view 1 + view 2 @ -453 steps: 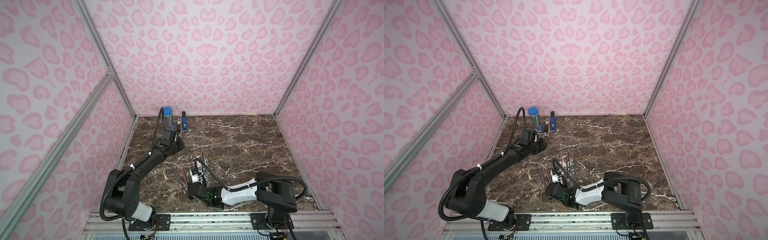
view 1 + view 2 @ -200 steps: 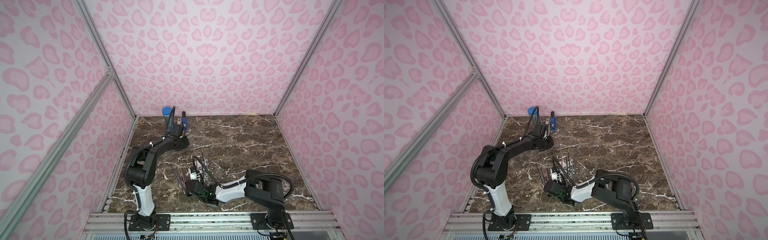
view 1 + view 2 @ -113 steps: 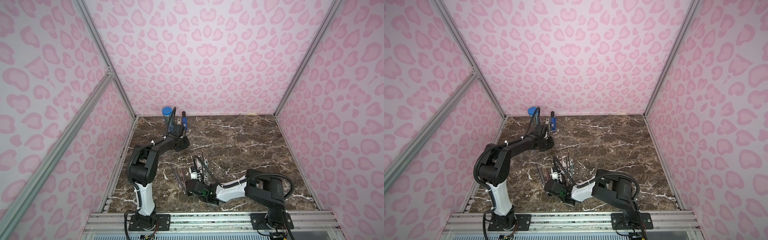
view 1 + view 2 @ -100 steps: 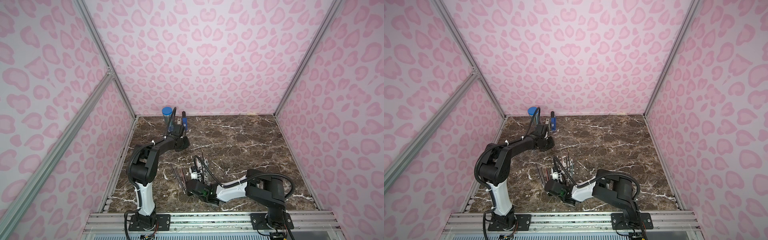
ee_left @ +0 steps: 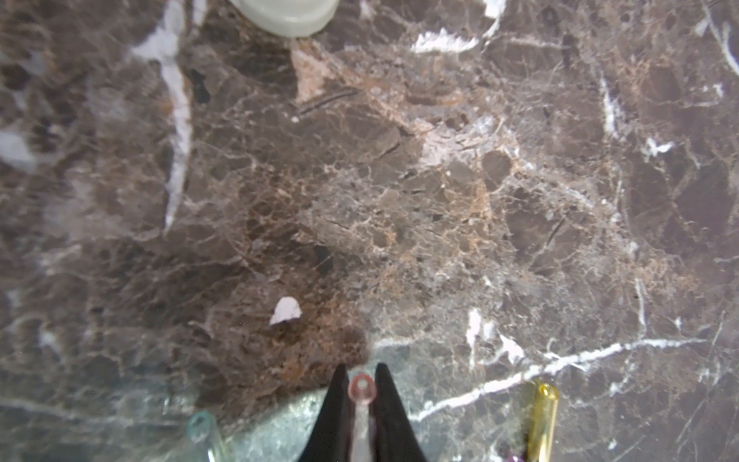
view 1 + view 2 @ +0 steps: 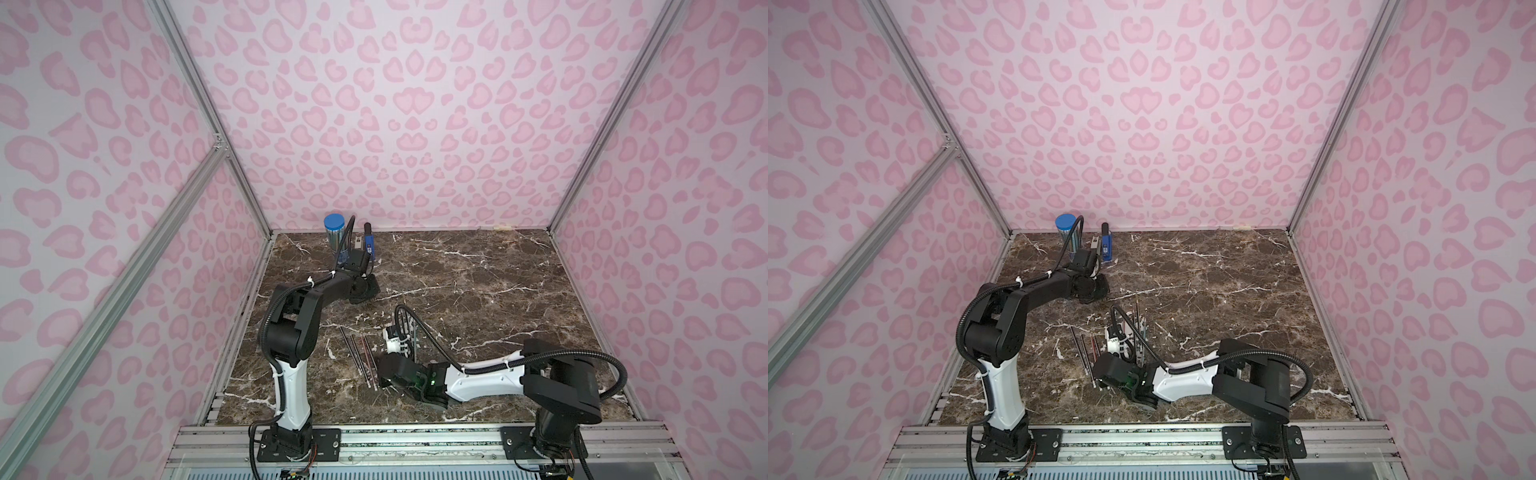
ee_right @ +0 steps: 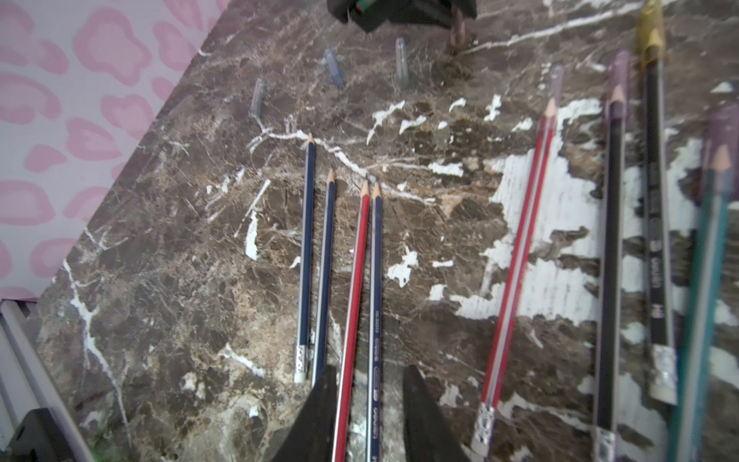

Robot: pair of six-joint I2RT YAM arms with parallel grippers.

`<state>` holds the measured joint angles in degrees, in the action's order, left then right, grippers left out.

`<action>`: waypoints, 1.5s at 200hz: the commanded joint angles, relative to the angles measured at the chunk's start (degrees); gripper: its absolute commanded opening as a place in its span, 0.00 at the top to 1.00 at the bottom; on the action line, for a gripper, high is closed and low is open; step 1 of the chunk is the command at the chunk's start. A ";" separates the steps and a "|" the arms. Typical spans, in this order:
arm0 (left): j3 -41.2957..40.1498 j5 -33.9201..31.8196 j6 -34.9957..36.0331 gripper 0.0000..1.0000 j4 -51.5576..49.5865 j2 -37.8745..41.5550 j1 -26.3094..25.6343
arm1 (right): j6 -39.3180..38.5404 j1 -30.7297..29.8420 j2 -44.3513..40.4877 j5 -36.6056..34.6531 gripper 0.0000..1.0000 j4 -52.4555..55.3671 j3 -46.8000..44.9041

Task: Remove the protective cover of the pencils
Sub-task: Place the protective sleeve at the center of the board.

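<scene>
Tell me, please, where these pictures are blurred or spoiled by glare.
Right wrist view: no glare, the white patches are the marble table's own markings, and the greenish pencil at the frame's edge is smeared; left wrist view: the pink cap between the fingers is soft, the marble mid-frame sharp; both top views: even light, no glare.

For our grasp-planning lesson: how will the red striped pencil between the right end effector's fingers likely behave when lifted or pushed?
The red striped pencil looks thin and straight, so probably stiff and light. Lying flat on the smooth marble tabletop, it could roll or slide. Its bare sharpened tip seems fragile.
</scene>
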<state>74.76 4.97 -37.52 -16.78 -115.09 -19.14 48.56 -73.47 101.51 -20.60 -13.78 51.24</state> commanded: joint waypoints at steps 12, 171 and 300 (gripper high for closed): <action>0.89 -0.50 0.95 0.93 -1.15 -0.59 0.03 | 0.34 1.34 -1.78 -2.78 0.69 1.86 -2.35; -1.20 -0.32 0.69 0.81 -0.69 1.36 0.00 | 1.02 6.76 -3.41 -1.99 0.64 3.52 -3.34; -3.35 2.49 0.71 0.76 -0.84 10.60 -0.14 | -0.22 9.21 8.88 0.32 0.69 7.23 5.55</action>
<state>72.44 6.31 -37.36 -17.43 -106.83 -19.18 48.86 -64.42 108.97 -20.08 -7.97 55.90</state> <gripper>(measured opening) 0.241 0.324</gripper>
